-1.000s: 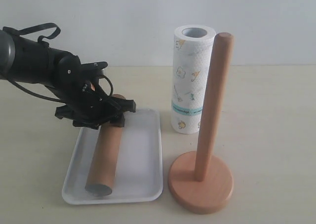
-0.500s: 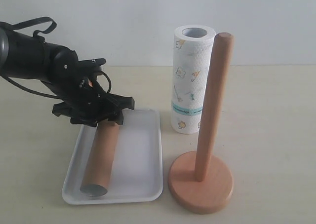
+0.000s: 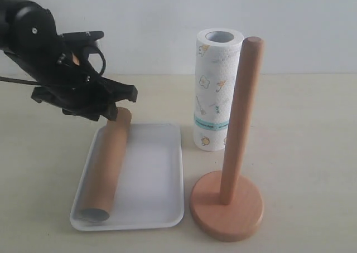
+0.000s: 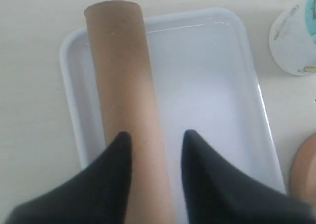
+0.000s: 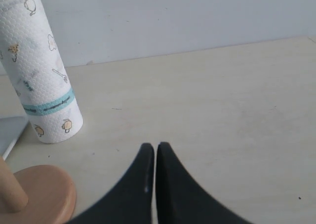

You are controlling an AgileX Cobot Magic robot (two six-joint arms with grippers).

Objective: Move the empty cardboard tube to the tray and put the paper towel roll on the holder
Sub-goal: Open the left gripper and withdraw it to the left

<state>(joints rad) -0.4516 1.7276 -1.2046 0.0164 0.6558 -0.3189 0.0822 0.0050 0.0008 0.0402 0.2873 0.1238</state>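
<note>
Empty cardboard tube lies lengthwise along the left side of the white tray, so I judge the first half of the job done. My left hand hangs over the tube's far end with its fingers spread, gripping nothing; in the wrist view they frame the tube on either side, and the exterior view shows the hand raised above it.

To the right of the tray, the paper towel roll stands upright on the desk, just beside the tray's far right corner. The wooden holder stands nearer the camera, near the roll, its dowel bare. My right hand is not seen in the exterior view; its own camera shows the fingers clenched together on nothing, well above the desk, with roll and holder base off to one side.

The step in hand, as I read it, is the roll. I must open a hand wide enough for that thick roll, lift it clear above the dowel's rounded top, line up the hollow core and lower it straight.

I can read no brand or writing: the roll shows only small yellow-orange figures and a teal band
</note>
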